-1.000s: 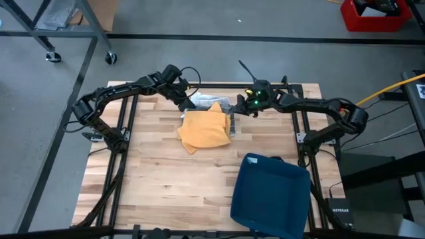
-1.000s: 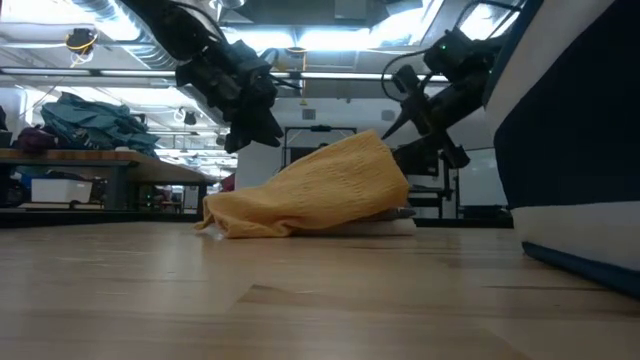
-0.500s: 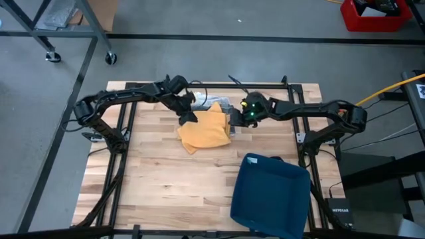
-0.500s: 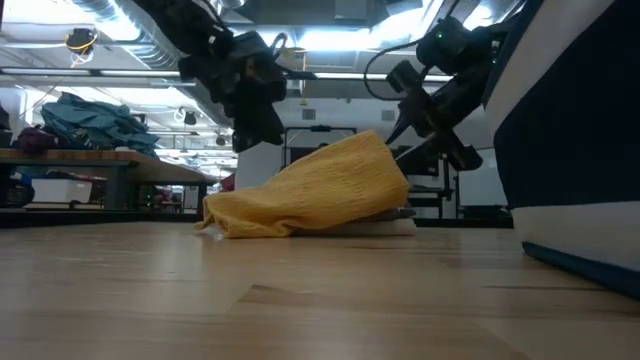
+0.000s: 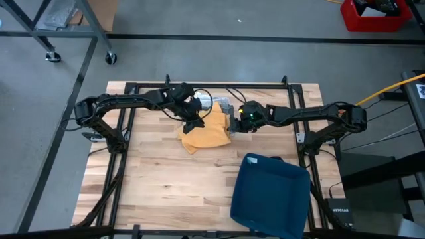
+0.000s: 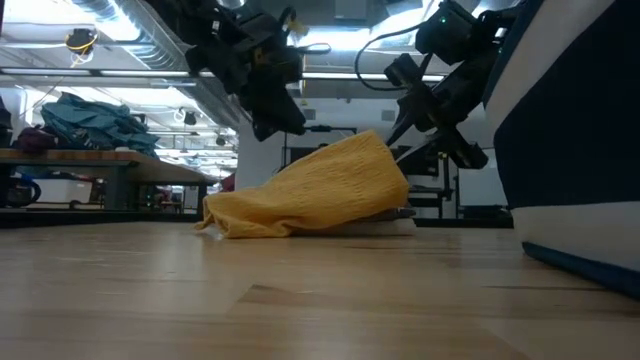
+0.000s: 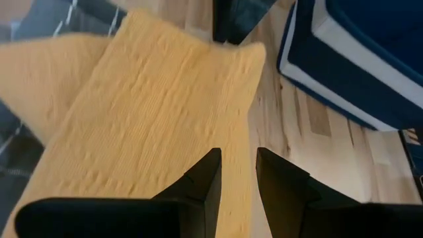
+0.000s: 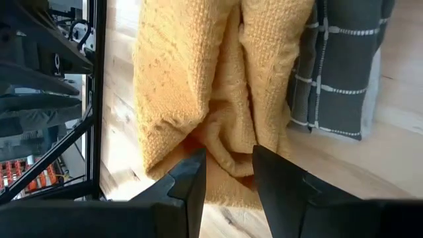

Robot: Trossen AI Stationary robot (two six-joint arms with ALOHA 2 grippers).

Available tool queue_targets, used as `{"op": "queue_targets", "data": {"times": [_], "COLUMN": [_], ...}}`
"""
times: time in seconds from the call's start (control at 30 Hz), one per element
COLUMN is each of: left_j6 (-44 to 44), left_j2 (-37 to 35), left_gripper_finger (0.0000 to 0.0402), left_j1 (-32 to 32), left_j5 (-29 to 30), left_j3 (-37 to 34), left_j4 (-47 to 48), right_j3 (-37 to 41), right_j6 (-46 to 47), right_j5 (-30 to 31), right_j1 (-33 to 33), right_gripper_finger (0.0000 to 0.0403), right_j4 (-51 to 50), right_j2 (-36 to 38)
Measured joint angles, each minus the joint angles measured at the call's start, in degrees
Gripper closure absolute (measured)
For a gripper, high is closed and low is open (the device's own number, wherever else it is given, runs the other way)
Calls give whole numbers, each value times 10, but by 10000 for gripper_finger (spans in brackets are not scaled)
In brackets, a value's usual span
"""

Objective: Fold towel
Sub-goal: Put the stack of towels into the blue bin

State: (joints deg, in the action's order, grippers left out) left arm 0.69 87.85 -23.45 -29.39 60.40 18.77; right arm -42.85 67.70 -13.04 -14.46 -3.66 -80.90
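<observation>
The yellow towel [image 5: 207,133] lies crumpled in a heap near the table's far edge, and its far part rests on a grey checked cloth [image 5: 223,105]. In the low view the towel [image 6: 310,190] rises to a peak at its right. My left gripper [image 5: 194,124] hovers over the towel's left side with its fingers slightly open, and the left wrist view shows the towel [image 7: 152,112] just past my left gripper [image 7: 238,175]. My right gripper [image 5: 234,125] is open at the towel's right edge. In the right wrist view the towel's folds [image 8: 198,79] lie ahead of my right gripper [image 8: 229,175].
A dark blue bin [image 5: 272,196] stands tilted at the table's near right and fills the right of the low view [image 6: 570,130]. The grey checked cloth [image 8: 337,73] lies under and beside the towel. Bare wood stretches across the near left of the table [image 5: 153,186].
My left gripper has moved toward the table's right and near edge, from beyond the towel's far left corner to over its left side. My right gripper has moved nearer, up to the towel's right edge. The towel has kept its shape and place.
</observation>
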Motion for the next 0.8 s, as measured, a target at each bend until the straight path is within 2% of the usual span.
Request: {"op": "queue_targets", "data": {"times": [0.1, 0.2, 0.43, 0.8], "left_j6": [5, 45, 115, 113], "left_j2": [0, 0, 0, 0], "left_gripper_finger": [315, 315, 315, 315], "left_j1": [8, 18, 44, 45], "left_j5": [2, 16, 112, 117], "left_j3": [0, 0, 0, 0], "left_j4": [-21, -35, -47, -44], "right_j3": [0, 0, 0, 0], "right_j6": [0, 0, 0, -68], "right_j5": [0, 0, -5, -5], "right_j1": [0, 3, 26, 64], "right_gripper_finger": [276, 276, 276, 276], "right_j4": [2, 5, 15, 137], "right_j2": [0, 0, 0, 0]}}
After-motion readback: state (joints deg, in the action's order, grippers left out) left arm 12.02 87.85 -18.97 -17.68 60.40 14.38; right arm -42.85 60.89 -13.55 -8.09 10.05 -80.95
